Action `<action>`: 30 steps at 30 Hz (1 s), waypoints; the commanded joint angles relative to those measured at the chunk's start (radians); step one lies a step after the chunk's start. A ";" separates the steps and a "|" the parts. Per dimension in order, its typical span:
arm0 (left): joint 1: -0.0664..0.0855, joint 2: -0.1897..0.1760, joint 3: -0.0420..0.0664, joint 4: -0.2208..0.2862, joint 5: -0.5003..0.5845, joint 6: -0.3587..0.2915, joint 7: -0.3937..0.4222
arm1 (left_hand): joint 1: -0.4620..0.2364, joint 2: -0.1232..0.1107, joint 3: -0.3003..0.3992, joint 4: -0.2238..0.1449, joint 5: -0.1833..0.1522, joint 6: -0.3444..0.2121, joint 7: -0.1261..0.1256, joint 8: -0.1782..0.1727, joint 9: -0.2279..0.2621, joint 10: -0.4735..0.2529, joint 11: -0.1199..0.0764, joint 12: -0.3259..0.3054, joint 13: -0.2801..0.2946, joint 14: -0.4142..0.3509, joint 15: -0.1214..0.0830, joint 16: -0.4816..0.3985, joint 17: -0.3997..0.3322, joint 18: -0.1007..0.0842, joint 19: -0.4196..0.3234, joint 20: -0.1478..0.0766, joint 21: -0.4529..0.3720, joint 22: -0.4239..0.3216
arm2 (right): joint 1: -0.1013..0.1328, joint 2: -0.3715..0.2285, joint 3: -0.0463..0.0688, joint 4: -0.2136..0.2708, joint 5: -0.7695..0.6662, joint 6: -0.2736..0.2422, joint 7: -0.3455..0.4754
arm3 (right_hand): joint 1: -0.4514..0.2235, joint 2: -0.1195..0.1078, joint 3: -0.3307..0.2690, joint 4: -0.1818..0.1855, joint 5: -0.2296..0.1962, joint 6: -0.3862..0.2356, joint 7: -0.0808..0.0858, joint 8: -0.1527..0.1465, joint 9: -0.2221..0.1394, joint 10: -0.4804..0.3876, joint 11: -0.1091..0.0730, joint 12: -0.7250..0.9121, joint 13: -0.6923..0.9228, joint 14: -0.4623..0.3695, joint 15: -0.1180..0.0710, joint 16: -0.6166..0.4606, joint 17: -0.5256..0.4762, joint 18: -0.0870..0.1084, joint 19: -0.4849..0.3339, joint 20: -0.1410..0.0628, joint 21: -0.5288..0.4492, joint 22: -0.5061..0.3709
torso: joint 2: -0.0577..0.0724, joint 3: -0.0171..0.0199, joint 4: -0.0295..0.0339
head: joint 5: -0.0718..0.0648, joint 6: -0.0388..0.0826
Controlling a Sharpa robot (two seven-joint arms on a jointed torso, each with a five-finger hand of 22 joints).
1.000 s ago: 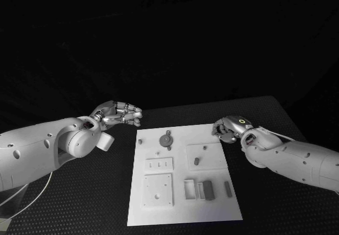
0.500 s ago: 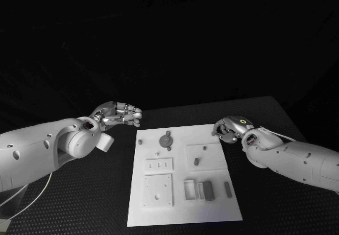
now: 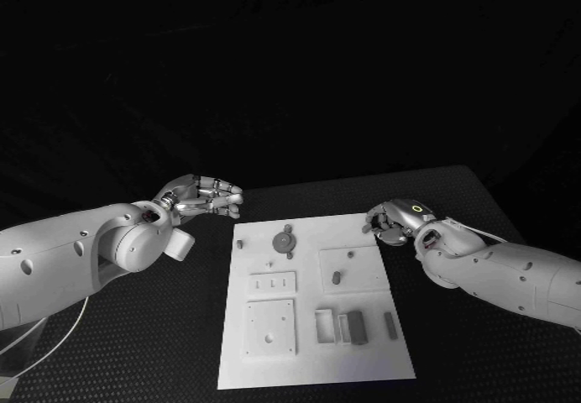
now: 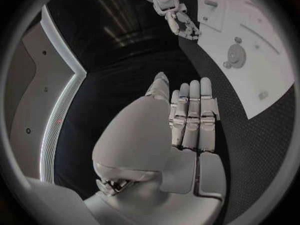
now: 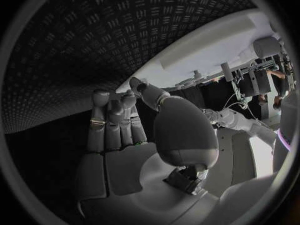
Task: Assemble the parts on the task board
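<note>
I see my left hand [image 3: 203, 196] and right hand [image 3: 394, 220] with fingers curled, seemingly holding nothing, the task board [image 3: 312, 336] between them.

The left arm reaches in from the left side, its robot hand [image 3: 203, 195] raised with the fingers curled loosely inward and nothing between them. In the left wrist view that robot hand [image 4: 187, 116] shows its fingers [image 4: 195, 107] lying side by side, nearly straight, with the thumb close alongside. The right arm reaches in from the right side; its robot hand [image 3: 394, 222] is bent down at the wrist, fingers curled in. In the right wrist view the fingers [image 5: 109, 122] lie together, holding nothing.
</note>
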 commanded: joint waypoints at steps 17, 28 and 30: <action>0.000 0.002 0.001 0.001 -0.002 0.017 0.006 | 0.006 -0.004 -0.005 0.000 0.001 -0.004 0.004 -0.006 -0.001 -0.008 0.002 -0.003 0.001 0.007 -0.001 -0.007 0.003 0.010 0.010 0.001 -0.004 0.001 | -0.004 0.007 -0.002 -0.002 0.004 -0.002 0.002 | -0.013 -0.006 0.004 0.000 -0.006 -0.038 0.034 -0.004 -0.004 -0.001 0.005 0.006 0.001 0.001 0.006 0.005 0.001 0.014 -0.001 0.000 0.008 0.021 | 0.000 -0.0002 0.0004 | 0.001 -0.001; 0.000 0.002 0.001 0.000 -0.002 0.015 0.007 | 0.006 -0.003 -0.005 0.000 0.001 -0.004 0.004 -0.006 -0.001 -0.009 0.002 -0.003 0.001 0.008 -0.001 -0.007 0.003 0.010 0.010 0.001 -0.004 0.001 | -0.004 0.003 -0.002 -0.005 0.004 -0.015 -0.003 | -0.013 -0.003 0.007 0.000 -0.006 -0.035 0.036 -0.002 -0.006 0.002 0.007 0.009 0.001 0.004 0.007 0.007 0.001 0.014 0.002 -0.002 0.011 0.020 | 0.000 -0.0006 0.0006 | 0.000 -0.001; 0.000 0.002 0.001 -0.001 -0.002 0.015 0.007 | 0.006 -0.003 -0.005 0.000 0.001 -0.004 0.004 -0.006 -0.001 -0.009 0.002 -0.003 0.001 0.008 -0.001 -0.007 0.003 0.010 0.010 0.001 -0.004 0.001 | -0.003 0.001 -0.002 -0.002 0.004 -0.017 -0.001 | -0.012 -0.003 0.007 -0.001 -0.006 -0.034 0.036 -0.002 -0.006 0.002 0.007 0.009 0.001 0.004 0.008 0.007 0.001 0.014 0.002 -0.002 0.011 0.020 | 0.000 -0.0004 0.0004 | 0.000 0.000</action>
